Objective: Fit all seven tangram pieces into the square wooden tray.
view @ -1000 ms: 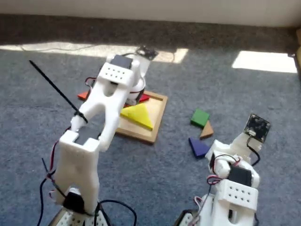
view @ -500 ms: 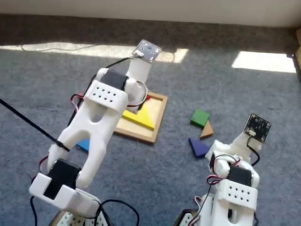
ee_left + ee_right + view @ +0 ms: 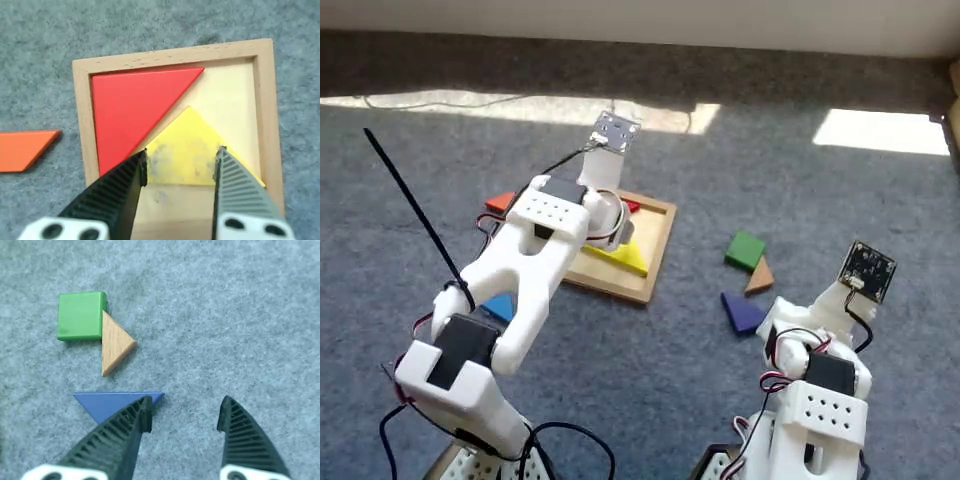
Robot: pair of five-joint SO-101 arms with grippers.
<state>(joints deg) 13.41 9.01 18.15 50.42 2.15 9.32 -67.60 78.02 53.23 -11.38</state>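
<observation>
My left jaws are open, low over the square wooden tray (image 3: 80,131). The yellow triangle (image 3: 187,150) sits between the two tips. Can't tell if the tips touch it.

The yellow triangle lies flat in the tray, one short side against the long side of the red triangle (image 3: 130,102). The red triangle also lies flat in the tray, its square corner tucked into a tray corner. Bare tray floor shows on the other side of the yellow one.

The orange parallelogram (image 3: 22,149) is on the carpet (image 3: 150,20), outside the tray, near the rim on the red triangle's side.

My right jaws are open too, holding nothing, above the carpet. One tip overlaps a corner of the blue triangle (image 3: 112,402); the other is over bare carpet.

The blue triangle lies flat on the carpet. Near it are the green square (image 3: 80,315) and the small wood-coloured triangle (image 3: 115,342), touching each other edge to edge. All three are well apart from the tray.

In the high view a light blue piece (image 3: 498,307) lies on the carpet beside my left arm, partly hidden; I can't tell its shape.
</observation>
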